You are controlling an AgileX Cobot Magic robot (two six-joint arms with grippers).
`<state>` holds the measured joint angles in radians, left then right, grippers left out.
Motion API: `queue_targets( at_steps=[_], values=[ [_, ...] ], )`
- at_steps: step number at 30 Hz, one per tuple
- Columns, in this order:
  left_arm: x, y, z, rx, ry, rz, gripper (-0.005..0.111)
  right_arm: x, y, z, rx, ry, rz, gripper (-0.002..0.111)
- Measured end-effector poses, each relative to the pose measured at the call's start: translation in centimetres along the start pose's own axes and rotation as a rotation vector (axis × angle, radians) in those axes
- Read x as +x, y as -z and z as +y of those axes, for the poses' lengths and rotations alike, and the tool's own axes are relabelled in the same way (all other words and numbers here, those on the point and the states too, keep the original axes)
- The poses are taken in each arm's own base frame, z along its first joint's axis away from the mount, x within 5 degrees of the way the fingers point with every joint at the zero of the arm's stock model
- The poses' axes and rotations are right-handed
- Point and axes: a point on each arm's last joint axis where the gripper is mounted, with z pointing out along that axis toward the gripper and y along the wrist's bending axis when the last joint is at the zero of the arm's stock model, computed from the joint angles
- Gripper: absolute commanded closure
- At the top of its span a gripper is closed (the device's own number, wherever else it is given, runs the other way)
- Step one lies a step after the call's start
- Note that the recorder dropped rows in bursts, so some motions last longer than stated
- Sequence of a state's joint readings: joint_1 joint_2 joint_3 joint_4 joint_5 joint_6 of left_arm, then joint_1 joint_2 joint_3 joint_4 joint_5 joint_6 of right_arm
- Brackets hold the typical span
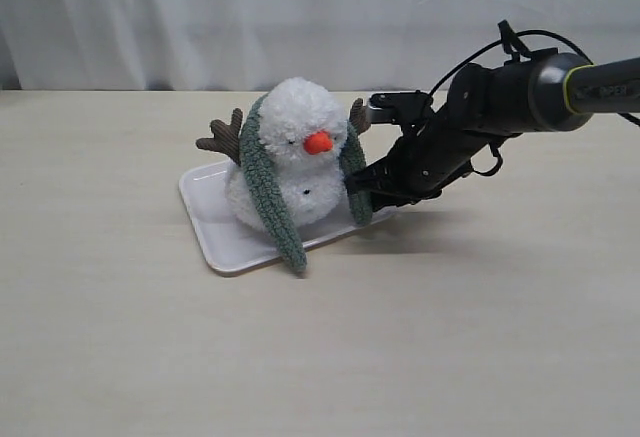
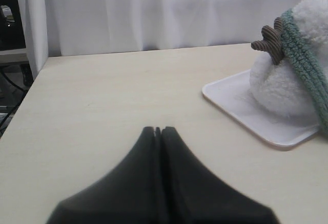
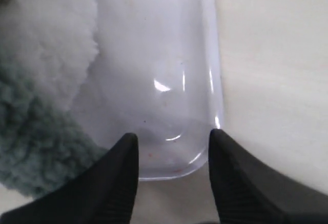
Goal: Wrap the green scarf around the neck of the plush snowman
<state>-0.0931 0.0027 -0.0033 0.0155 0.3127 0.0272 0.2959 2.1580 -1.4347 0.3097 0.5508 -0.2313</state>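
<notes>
The plush snowman (image 1: 295, 152) sits upright on a white tray (image 1: 215, 227). The green scarf (image 1: 268, 192) runs behind its head, and both ends hang down the front, one on each side. My right gripper (image 1: 362, 193) is low at the tray's right end, beside the scarf's shorter end (image 1: 357, 172). In the right wrist view it (image 3: 173, 137) is open over the tray's corner (image 3: 205, 55) with nothing between its fingers; the scarf (image 3: 31, 147) and the white body (image 3: 46, 39) lie to one side. My left gripper (image 2: 158, 129) is shut and empty, away from the snowman (image 2: 287, 85).
The tray (image 2: 241, 106) rests on a pale wooden table (image 1: 450, 337). A white curtain (image 1: 200, 17) hangs behind the table. Two brown twig arms stick out beside the scarf (image 2: 307, 70). The table's edge and dark equipment (image 2: 10, 24) show in the left wrist view.
</notes>
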Motion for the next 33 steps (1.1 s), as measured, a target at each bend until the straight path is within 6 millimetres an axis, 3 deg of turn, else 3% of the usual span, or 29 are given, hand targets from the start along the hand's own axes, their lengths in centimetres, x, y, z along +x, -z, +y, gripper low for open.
queue_targets(
  at_steps=[8, 17, 24, 33],
  values=[
    [0.0, 0.0, 0.0, 0.0, 0.0, 0.0, 0.107, 0.3, -1.1, -0.6, 0.039, -0.02, 0.01, 0.068],
    [0.0, 0.0, 0.0, 0.0, 0.0, 0.0, 0.107, 0.2, -1.4, -0.5, 0.021, -0.071, -0.001, 0.104],
    [0.0, 0.0, 0.0, 0.0, 0.0, 0.0, 0.107, 0.3, -1.4, -0.5, 0.017, -0.123, 0.009, 0.104],
    [0.0, 0.0, 0.0, 0.0, 0.0, 0.0, 0.107, 1.0, -1.7, -0.9, 0.039, -0.353, -0.08, 0.104]
  ],
)
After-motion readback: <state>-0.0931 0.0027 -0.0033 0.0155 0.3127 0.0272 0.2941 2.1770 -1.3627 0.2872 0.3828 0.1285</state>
